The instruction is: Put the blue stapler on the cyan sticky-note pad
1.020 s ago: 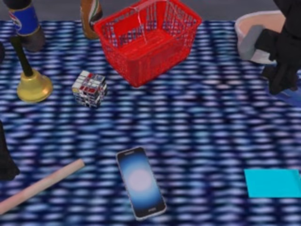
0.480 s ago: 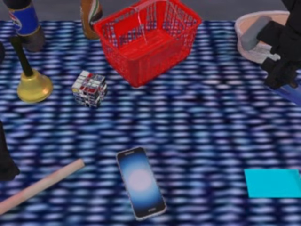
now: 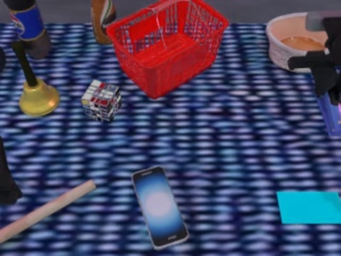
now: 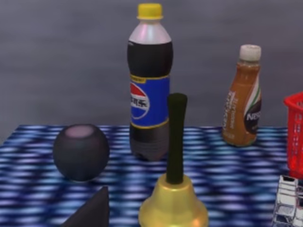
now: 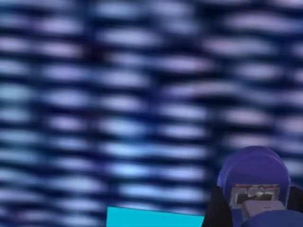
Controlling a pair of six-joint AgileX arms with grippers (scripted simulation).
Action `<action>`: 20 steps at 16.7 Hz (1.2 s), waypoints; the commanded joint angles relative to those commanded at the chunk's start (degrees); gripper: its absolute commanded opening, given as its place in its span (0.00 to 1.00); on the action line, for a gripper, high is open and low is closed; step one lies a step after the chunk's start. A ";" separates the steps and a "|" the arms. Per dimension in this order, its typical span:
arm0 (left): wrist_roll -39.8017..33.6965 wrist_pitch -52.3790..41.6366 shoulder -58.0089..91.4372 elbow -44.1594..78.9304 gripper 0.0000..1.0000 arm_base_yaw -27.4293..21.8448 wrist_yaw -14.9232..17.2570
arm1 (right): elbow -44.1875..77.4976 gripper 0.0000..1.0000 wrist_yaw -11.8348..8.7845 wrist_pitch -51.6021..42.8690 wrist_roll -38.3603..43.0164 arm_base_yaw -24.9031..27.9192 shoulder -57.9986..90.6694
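The blue stapler [image 3: 334, 118] hangs at the far right edge of the table, pointing toward the front, with my right gripper [image 3: 330, 95] shut on it. The right wrist view shows the stapler [image 5: 253, 172] close up, a dark finger on each side of it. The cyan sticky-note pad [image 3: 310, 207] lies flat near the front right corner, apart from the stapler; one edge of the pad [image 5: 154, 217] shows in the right wrist view. My left gripper [image 3: 6, 184] is parked at the left edge.
A red basket [image 3: 165, 42] stands at the back middle, a pale bowl [image 3: 290, 40] at the back right. A smartphone [image 3: 159, 206], a puzzle cube [image 3: 102, 100], a gold bell [image 3: 37, 96], a wooden stick [image 3: 45, 210] and two bottles [image 4: 149, 90] occupy the left and middle.
My right arm has swung toward the right edge and uncovered the bowl. The stapler has turned with it and now points toward the front.
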 joint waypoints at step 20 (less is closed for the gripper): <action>0.00 0.00 0.00 0.00 1.00 0.00 0.00 | -32.63 0.00 0.66 3.21 91.79 -1.71 -22.14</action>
